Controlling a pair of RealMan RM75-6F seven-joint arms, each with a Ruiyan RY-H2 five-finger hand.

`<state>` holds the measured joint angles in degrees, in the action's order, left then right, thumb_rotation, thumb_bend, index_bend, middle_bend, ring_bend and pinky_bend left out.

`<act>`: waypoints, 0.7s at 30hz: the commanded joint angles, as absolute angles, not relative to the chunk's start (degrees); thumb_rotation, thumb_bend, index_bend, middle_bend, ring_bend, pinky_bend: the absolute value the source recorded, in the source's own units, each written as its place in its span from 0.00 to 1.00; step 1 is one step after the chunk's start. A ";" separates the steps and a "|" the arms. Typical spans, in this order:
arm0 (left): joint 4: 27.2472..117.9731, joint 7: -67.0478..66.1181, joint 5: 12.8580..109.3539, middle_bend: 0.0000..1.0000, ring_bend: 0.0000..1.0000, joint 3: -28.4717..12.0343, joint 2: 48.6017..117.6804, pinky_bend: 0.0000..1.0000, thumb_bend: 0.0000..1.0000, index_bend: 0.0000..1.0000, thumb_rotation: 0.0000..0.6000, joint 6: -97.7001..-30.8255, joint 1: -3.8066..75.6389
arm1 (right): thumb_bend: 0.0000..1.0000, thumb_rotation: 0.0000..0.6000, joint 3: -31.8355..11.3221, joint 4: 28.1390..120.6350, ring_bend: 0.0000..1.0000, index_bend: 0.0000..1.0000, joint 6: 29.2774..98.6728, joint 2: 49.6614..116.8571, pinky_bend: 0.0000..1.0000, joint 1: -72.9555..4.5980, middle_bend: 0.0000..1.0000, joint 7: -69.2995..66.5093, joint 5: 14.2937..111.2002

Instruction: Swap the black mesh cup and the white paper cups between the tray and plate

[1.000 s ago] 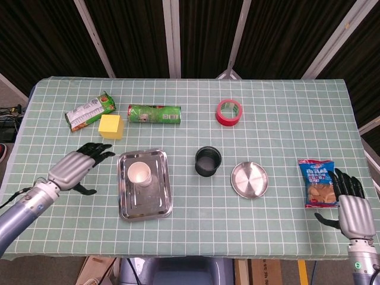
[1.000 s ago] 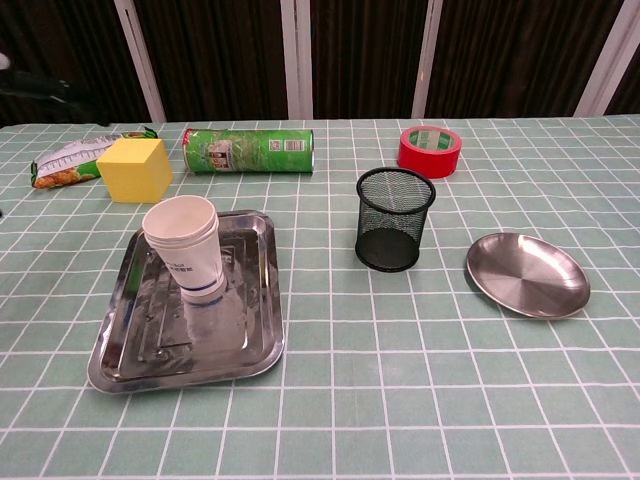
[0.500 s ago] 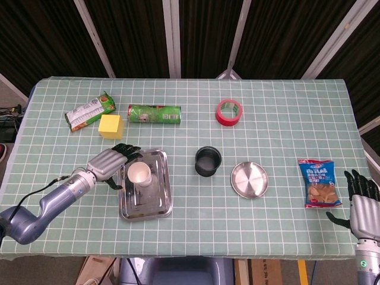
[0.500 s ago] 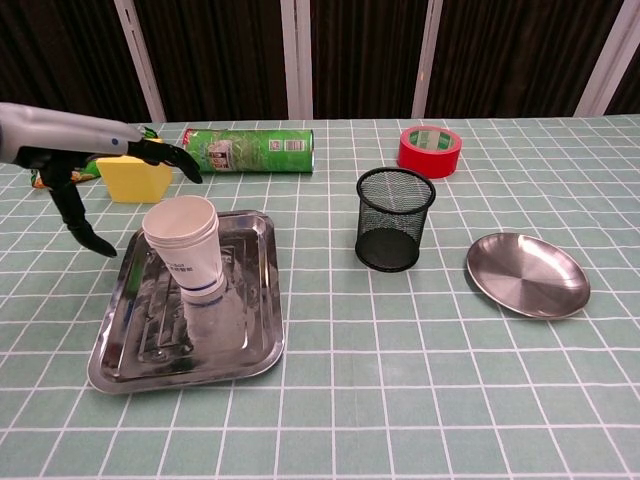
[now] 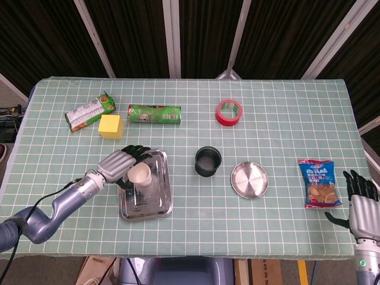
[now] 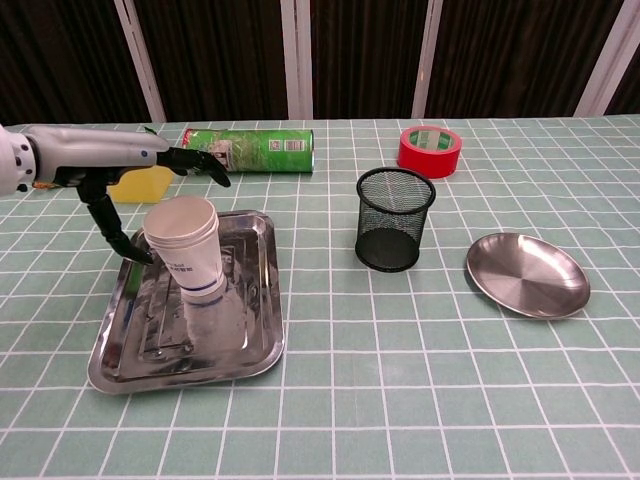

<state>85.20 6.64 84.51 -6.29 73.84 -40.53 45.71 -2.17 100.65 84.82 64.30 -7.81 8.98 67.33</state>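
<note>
**Left hand open at the paper cups; mesh cup between tray and plate**

The white paper cups [image 5: 139, 174] stand as a nested stack, mouth up, inside the steel tray [image 5: 155, 203] on the table [image 5: 279, 124]. In the chest view the stack [image 6: 186, 246] leans slightly and occupies the upper half of the tray [image 6: 240, 345].

The left hand [image 5: 119, 163] is positioned at 9 o'clock of the stack, over the tray's left rim. Its fingers are spread: the dark fingertips reach past the cups at 1 o'clock, and the thumb points down beside the stack. In the chest view the left hand [image 6: 120, 170] brackets the cups, with the thumb tip next to the cup wall. Contact cannot be confirmed; the hand holds nothing.

The black mesh cup [image 5: 208, 161] stands upright on the table, at 3 o'clock of the tray and at 9 o'clock of the round steel plate [image 5: 249, 179]. It touches neither. The plate carries nothing.

The right hand [image 5: 361, 205] is at the table's near right corner, fingers apart and holding nothing, just at 4 o'clock of the blue snack bag [image 5: 320, 182].

Other items along the far side of the table: red tape roll [image 5: 228, 112], green canister [image 5: 154, 113] lying on its side, yellow block [image 5: 111, 126], green-and-white snack packet [image 5: 89, 111].
</note>
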 commanded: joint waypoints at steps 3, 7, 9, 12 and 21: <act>85.68 8.38 85.18 0.08 0.06 -5.77 73.75 0.15 0.22 0.18 1.00 -41.59 45.81 | 0.00 1.00 -2.89 100.77 0.00 0.00 84.00 64.34 0.00 -7.60 0.00 8.80 67.10; 86.00 10.71 85.81 0.12 0.10 -5.44 73.51 0.19 0.28 0.21 1.00 -42.14 45.97 | 0.00 1.00 -3.23 100.54 0.00 0.00 82.81 64.22 0.00 -7.49 0.00 7.92 66.84; 85.87 11.06 86.02 0.16 0.13 -5.15 73.43 0.22 0.31 0.24 1.00 -42.06 46.16 | 0.00 1.00 -3.54 100.14 0.00 0.00 81.90 64.19 0.00 -7.57 0.00 7.22 66.37; 86.04 11.55 86.20 0.19 0.15 -4.65 73.11 0.24 0.33 0.25 1.00 -41.79 46.47 | 0.00 1.00 -4.02 99.57 0.00 0.00 81.03 64.28 0.00 -7.57 0.00 6.74 65.88; 85.65 12.56 86.01 0.19 0.16 -3.90 73.41 0.25 0.37 0.26 1.00 -41.82 47.00 | 0.00 1.00 -4.98 99.62 0.00 0.00 80.45 64.10 0.00 -6.98 0.00 5.96 65.53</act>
